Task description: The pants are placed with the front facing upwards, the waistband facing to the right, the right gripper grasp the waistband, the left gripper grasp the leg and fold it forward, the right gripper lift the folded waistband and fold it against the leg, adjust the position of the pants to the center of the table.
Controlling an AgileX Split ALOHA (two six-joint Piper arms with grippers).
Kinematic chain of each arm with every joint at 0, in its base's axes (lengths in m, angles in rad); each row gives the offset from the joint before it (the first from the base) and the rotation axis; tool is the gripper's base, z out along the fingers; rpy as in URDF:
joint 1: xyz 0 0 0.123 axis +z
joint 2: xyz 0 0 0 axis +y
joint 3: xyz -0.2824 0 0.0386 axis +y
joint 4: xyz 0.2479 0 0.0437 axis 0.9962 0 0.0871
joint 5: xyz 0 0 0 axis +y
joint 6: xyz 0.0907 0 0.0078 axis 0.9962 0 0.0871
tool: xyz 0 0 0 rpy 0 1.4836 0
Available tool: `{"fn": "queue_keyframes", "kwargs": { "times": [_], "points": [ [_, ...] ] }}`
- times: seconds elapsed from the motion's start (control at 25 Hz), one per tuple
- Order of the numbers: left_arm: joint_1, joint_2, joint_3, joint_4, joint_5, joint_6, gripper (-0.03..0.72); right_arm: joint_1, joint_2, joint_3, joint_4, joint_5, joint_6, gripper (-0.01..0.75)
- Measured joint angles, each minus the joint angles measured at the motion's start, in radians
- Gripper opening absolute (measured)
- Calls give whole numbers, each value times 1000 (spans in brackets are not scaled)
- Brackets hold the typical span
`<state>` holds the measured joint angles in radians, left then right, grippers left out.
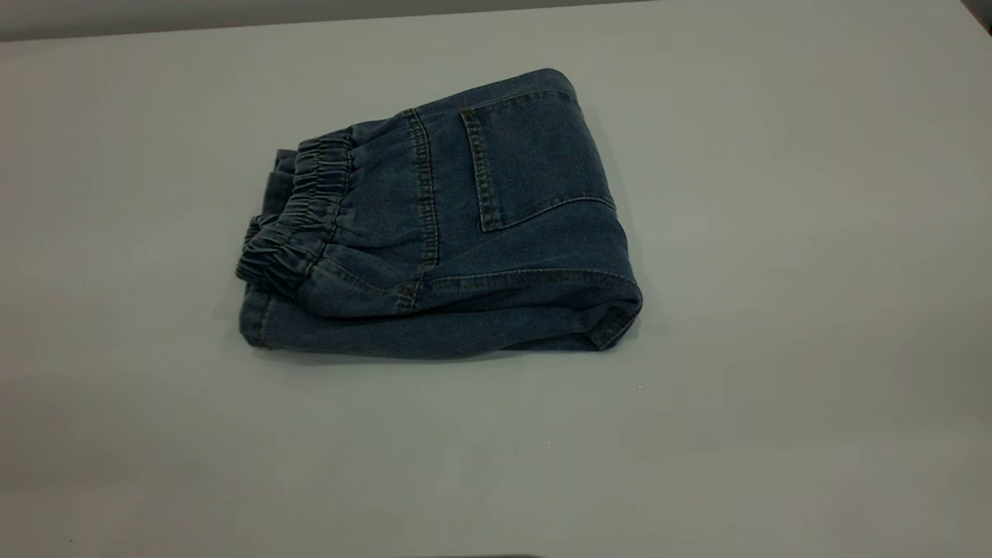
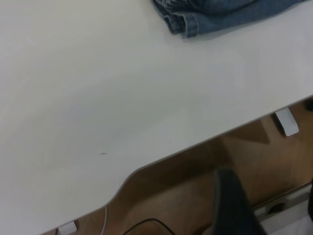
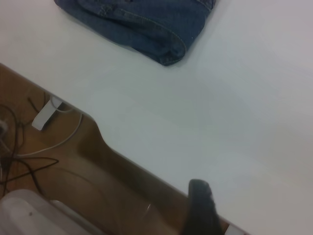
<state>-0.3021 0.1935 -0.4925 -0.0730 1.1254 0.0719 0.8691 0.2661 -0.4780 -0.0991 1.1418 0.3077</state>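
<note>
Both our hands hang back off the table's near edge, well apart from the pants; we cannot tell how either hand's fingers stand. The pants lie folded mid-table, long axis running side to side, waistband toward the left, neither arm clearly nearer.

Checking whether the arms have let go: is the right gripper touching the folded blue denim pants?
Apart. In the right wrist view, the black right gripper hangs off the white table's edge, bare tabletop separating it from the folded blue denim pants.
</note>
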Motion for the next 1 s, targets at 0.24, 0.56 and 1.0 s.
{"fn": "queue_keyframes", "kwargs": {
  "times": [0.24, 0.56, 1.0],
  "points": [
    [54, -11, 1, -1, -1, 0, 333, -106, -19, 0, 8, 0, -1, 470],
    [289, -12, 2, -4, -1, 0, 333, -592, -42, 0, 11, 0, -2, 470],
    [332, -199, 3, -5, 3, 0, 331, -792, -276, 0, 11, 9, -4, 470]
  ]
}}
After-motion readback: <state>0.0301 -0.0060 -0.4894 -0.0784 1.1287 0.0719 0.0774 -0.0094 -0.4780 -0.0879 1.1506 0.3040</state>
